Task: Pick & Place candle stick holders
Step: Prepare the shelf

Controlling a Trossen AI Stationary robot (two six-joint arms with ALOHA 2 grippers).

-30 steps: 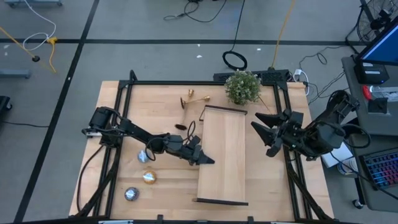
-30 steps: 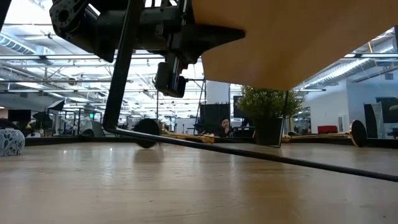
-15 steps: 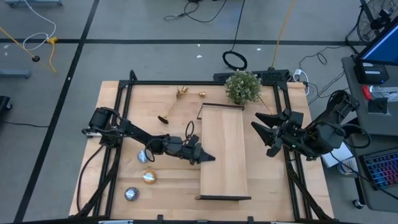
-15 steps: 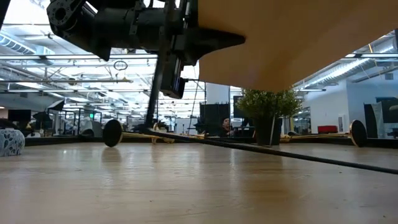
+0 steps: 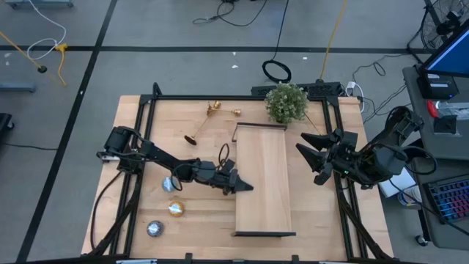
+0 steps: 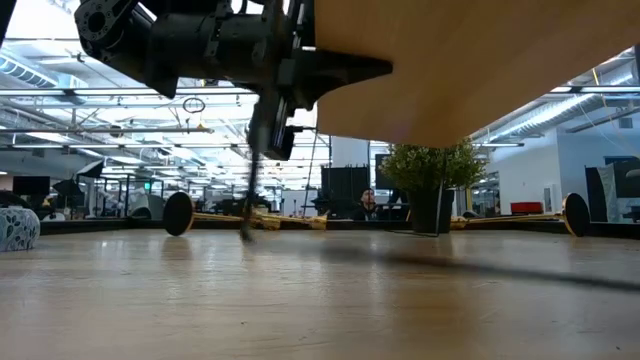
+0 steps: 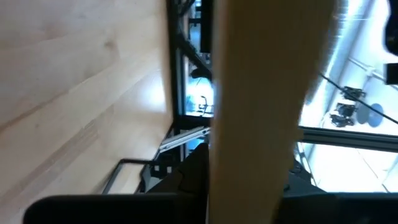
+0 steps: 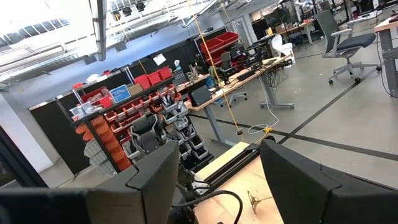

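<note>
The table (image 5: pixel 146 128) is pale wood inside a black frame; a long wooden tray (image 5: pixel 264 180) is raised above it right of centre; a plant (image 5: pixel 286 103) stands at the far edge, just beyond the tray; two gold holders (image 5: pixel 199 130) (image 5: pixel 222 110) lie toppled near the far side; three tealights (image 5: pixel 168 183) (image 5: pixel 176 209) (image 5: pixel 154 229) sit at the near left.

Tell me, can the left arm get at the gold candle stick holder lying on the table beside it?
Probably not right away: the left gripper is clamped on the edge of the long wooden tray, though the way to the fallen gold candle stick holder looks open.
</note>
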